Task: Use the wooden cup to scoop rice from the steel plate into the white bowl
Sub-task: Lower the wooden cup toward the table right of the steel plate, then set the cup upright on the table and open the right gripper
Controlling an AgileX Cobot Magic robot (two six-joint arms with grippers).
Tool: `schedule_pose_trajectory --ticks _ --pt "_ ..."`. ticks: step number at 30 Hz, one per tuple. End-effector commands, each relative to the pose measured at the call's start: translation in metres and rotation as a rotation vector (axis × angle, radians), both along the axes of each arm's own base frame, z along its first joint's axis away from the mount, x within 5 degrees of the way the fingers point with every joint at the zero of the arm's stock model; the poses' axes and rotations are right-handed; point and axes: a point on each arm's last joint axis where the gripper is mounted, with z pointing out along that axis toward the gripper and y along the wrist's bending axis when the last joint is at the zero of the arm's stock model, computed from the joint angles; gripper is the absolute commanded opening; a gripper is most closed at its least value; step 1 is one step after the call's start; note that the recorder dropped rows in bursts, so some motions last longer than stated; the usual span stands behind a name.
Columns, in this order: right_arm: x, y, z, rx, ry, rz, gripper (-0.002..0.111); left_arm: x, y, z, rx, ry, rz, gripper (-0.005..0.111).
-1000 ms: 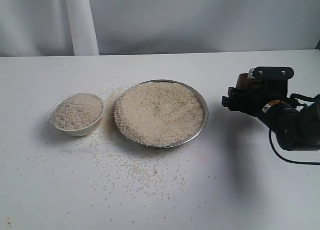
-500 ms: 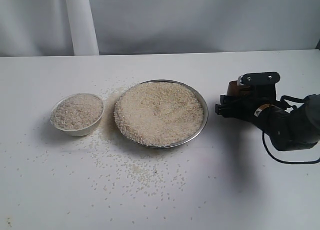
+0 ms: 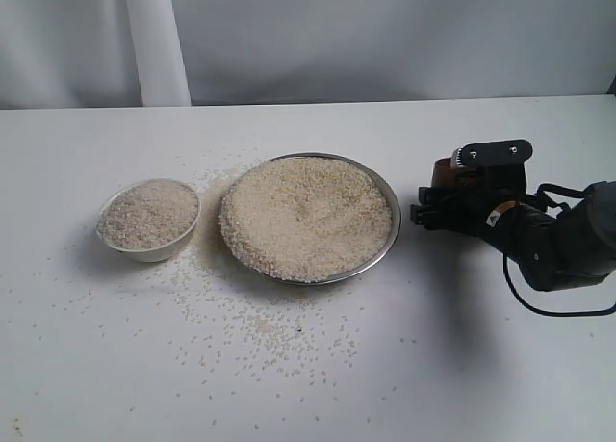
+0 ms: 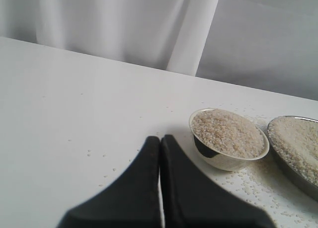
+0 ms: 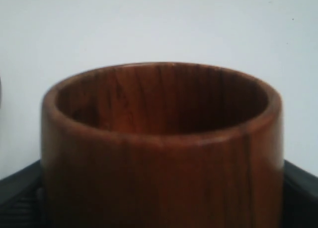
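The plate (image 3: 388, 249), shallow shiny steel, lies level on the white surface (image 3: 500, 365), heaped almost rim to rim with off-white rice (image 3: 306, 216). Just beside it on the left sits the bowl (image 3: 149, 253), small, white and upright, also full of rice. Loose grains speckle the surface around the bowl and in front of the plate. The cup (image 3: 444, 172), reddish-brown wood with a dark empty interior, is upright near the plate's right rim, apart from it, clasped between dark fingers (image 5: 17, 198).

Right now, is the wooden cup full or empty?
Not full: the wooden cup shows a bare inner wall below its rim. Its bottom is hidden, so fully empty, cannot tell.
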Motion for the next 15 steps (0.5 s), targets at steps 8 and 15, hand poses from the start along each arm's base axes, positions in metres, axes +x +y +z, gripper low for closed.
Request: schedule_pose_trajectory --ticks 8,15 --pt "0.002 0.000 0.003 0.004 -0.005 0.011 0.097 0.000 0.000 0.000 -0.006 -0.004 -0.005 0.000" --pt "-0.006 -0.001 0.037 -0.031 -0.046 0.046 0.097 0.000 0.000 0.000 -0.006 -0.004 -0.005 0.000"
